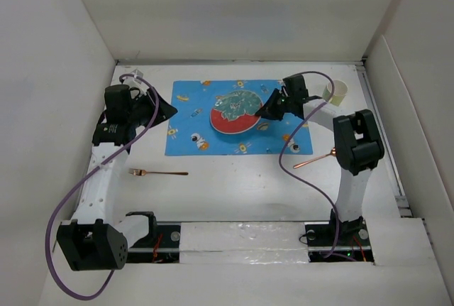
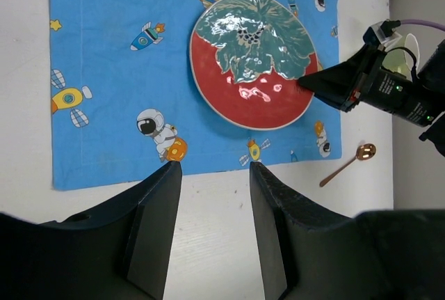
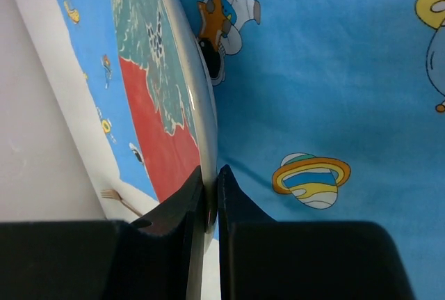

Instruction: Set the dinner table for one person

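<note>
A red and green plate (image 1: 235, 113) is held tilted just above the blue cartoon mat (image 1: 191, 132) on the white dinner table (image 1: 234, 192). My right gripper (image 1: 269, 111) is shut on the plate's right rim; the right wrist view shows the rim (image 3: 201, 105) pinched between the fingers (image 3: 229, 188). The plate also shows in the left wrist view (image 2: 254, 60). My left gripper (image 1: 167, 109) is open and empty at the mat's left edge; its fingers (image 2: 156, 202) hover over bare table. A copper fork (image 1: 157, 172) lies at the front left. A copper spoon (image 1: 316, 159) lies at the right.
A pale cup (image 1: 336, 92) stands at the back right, behind the right arm. White walls enclose the table on the left, back and right. A purple cable (image 1: 298, 150) loops from the right arm over the mat's right edge.
</note>
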`<action>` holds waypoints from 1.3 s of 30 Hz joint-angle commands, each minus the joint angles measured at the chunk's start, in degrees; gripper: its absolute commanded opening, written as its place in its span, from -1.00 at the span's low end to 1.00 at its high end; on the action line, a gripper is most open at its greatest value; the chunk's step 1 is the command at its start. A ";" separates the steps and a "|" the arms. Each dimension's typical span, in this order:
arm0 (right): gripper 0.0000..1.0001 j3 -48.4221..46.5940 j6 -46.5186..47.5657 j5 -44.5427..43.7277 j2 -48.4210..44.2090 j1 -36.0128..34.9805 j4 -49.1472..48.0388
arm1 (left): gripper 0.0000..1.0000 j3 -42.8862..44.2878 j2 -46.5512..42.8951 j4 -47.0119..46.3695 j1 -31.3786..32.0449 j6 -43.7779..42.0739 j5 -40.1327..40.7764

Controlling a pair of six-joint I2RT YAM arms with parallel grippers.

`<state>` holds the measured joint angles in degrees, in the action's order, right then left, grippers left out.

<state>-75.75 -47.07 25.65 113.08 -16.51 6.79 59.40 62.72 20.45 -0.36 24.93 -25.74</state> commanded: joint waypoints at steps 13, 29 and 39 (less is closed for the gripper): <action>0.24 2.63 13.13 -6.48 -6.02 0.34 10.32 | -0.18 -2.88 -2.95 -2.78 0.10 0.47 -0.63; 0.01 -12.40 21.05 -38.57 -15.54 25.82 23.61 | -1.00 -1.92 -2.25 -4.10 3.00 -3.13 0.42; 0.03 -26.47 21.49 -36.64 0.28 27.76 31.44 | -0.32 -2.18 -0.84 -4.71 3.00 -3.48 0.86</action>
<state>-98.08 -26.72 -10.68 111.74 11.55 35.00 56.36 62.48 17.74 2.57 22.50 -25.12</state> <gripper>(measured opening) 0.521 0.342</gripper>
